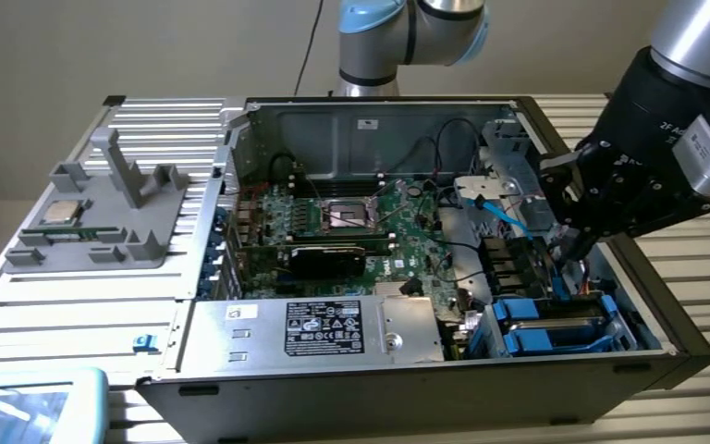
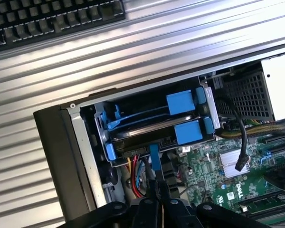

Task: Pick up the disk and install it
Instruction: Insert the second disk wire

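Exterior view: gripper [image 1: 573,242], fingers together, reaches down inside the computer case [image 1: 688,344] beside its side wall; the disk [image 1: 550,326] sits in the drive bay just below.

Wrist view: closed fingertips [image 2: 157,197] pinch a blue cable [image 2: 155,159] ahead of the bay-mounted disk [image 2: 154,133], cables crowding nearby.

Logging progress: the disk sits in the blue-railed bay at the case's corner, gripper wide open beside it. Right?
Not quite: the wrist view shows the gripper shut, not open. The disk does sit in the blue-railed bay at the case's corner.
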